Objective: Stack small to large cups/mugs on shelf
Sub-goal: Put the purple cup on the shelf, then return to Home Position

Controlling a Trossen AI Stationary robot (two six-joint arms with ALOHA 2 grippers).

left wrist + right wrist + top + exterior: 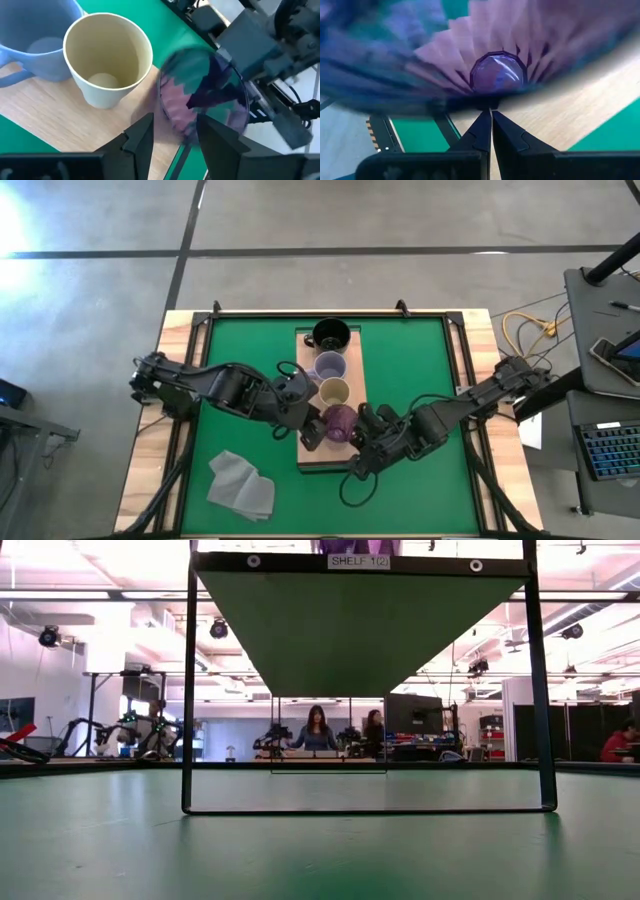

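The wooden shelf board (307,452) stands raised above the green mat. On it stand in a row the black mug (330,334), the lavender mug (330,366), the beige cup (335,391) and the purple tumbler (340,422). The tumbler (200,95) sits at the board's near end, tilted, between both grippers. My left gripper (175,137) is open on the tumbler's left. My right gripper (490,120) is shut at the tumbler's rim from the right. The right wrist view looks into the glass down to its base (497,72). My left gripper: I cannot tell whether its open fingers (142,132) touch the tumbler. My right gripper is shut on the tumbler's rim (485,104), pinching it between both fingertips, coming slanting from the table's right. The rim hides the fingertips themselves. The tumbler tilts with its mouth toward this gripper.
A grey folded cloth (241,485) lies on the mat near the front left. The beige cup (107,60) stands close beside the tumbler, with the lavender mug (37,42) behind it. The low view shows the shelf's black frame (188,690). People sit in the room beyond.
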